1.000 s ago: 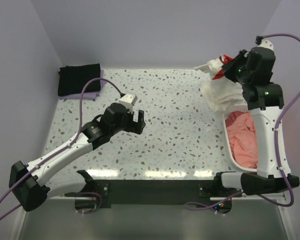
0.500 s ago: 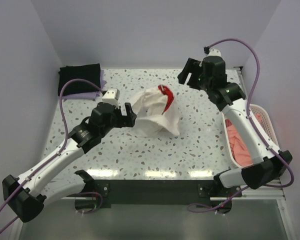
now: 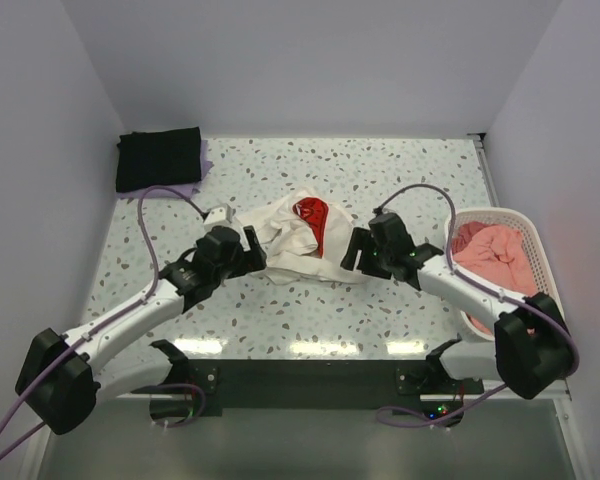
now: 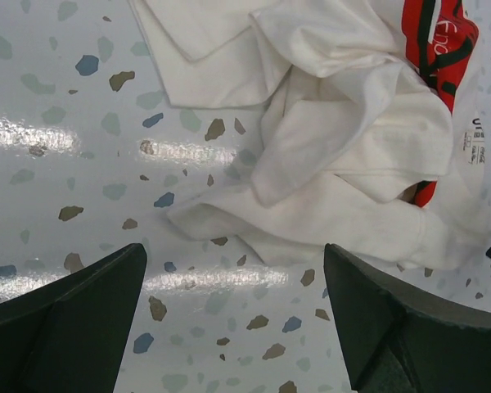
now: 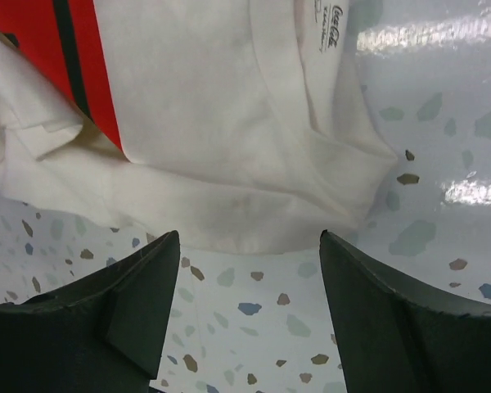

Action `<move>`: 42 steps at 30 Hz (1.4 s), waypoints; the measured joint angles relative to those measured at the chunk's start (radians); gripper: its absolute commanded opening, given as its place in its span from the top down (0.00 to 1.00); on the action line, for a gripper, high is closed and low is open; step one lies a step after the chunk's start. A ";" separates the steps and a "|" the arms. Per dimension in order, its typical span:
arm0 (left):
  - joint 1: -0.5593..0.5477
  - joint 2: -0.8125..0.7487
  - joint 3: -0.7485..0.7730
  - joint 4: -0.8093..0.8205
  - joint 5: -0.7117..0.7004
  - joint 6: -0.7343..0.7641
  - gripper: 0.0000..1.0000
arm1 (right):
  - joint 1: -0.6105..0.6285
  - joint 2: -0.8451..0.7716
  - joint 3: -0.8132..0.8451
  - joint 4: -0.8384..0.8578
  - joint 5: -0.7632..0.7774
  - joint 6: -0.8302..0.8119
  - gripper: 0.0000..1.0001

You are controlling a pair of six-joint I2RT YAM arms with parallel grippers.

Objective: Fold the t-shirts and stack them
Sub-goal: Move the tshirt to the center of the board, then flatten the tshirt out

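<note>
A cream-white t-shirt [image 3: 285, 240] with a red print lies crumpled in the middle of the table. My left gripper [image 3: 252, 246] is low at its left edge, open, with only bare table between the fingers; in the left wrist view [image 4: 233, 258] the t-shirt [image 4: 335, 139] lies just ahead. My right gripper [image 3: 356, 250] is low at the shirt's right edge, also open and empty; the right wrist view [image 5: 250, 246] shows the t-shirt's edge [image 5: 196, 106] just beyond the tips. A folded black t-shirt [image 3: 158, 158] rests on a lavender one [image 3: 185, 187] at the far left corner. A salmon-pink t-shirt [image 3: 500, 255] fills the basket.
The white slatted basket [image 3: 492, 213] stands at the table's right edge, close to the right arm's elbow. Grey walls enclose the speckled table [image 3: 400, 180] on three sides. Purple cables loop above both arms.
The right arm swung the cream-white t-shirt from above the basket to the table's middle and let it go. Both grippers have come down to the shirt's sides.
</note>
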 measured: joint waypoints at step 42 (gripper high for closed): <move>0.101 0.153 -0.186 0.405 0.320 -0.026 1.00 | 0.356 0.239 -0.044 0.471 0.030 0.569 0.28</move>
